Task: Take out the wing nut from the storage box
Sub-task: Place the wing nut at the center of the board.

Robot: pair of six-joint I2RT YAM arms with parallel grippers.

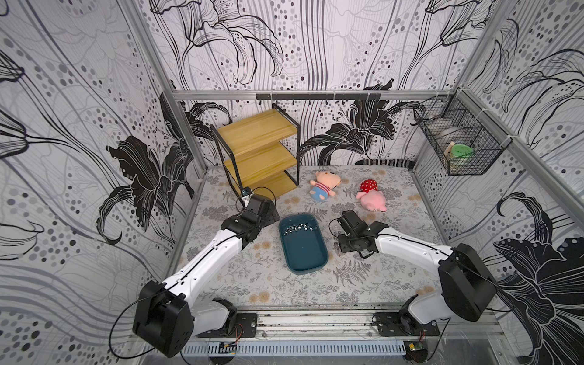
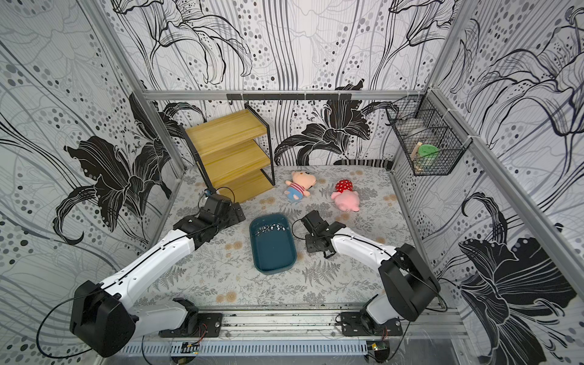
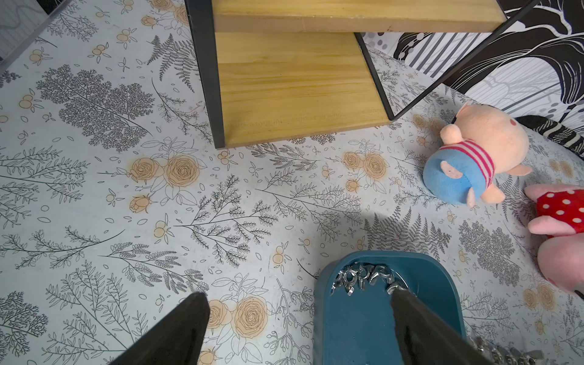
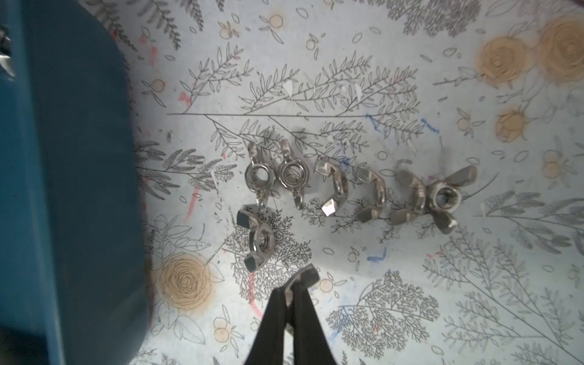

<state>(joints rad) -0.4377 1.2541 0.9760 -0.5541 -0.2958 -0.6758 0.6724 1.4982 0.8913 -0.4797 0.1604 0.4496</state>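
Placement first: the storage box (image 1: 308,256) lies on the flowered mat (image 1: 252,284) between the two arms. The wing nuts left inside it (image 1: 298,228) are heaped against its far end wall, so we judge any further pick must come from that end. Just beside the box's long side, on the bare mat, several loose wing nuts (image 4: 347,189) lie in a rough row. We read that as the drop-off spot, kept near so each carry is short.

The right gripper (image 4: 292,289) is clenched on one wing nut (image 4: 305,275), pinched at the very tips. It hangs over the mat near the row, outside the box, and we judge this nut is about to join the others. The right arm (image 1: 410,249) reaches in low with its wrist bent down, so in both top views the claw is hidden beneath it.

The left gripper (image 3: 297,295) stands released and wide, both fingers above the mat, left of the box. It does not touch the wall and is not steadying the box. The left arm (image 1: 215,256) stretches forward toward the box's far corner.
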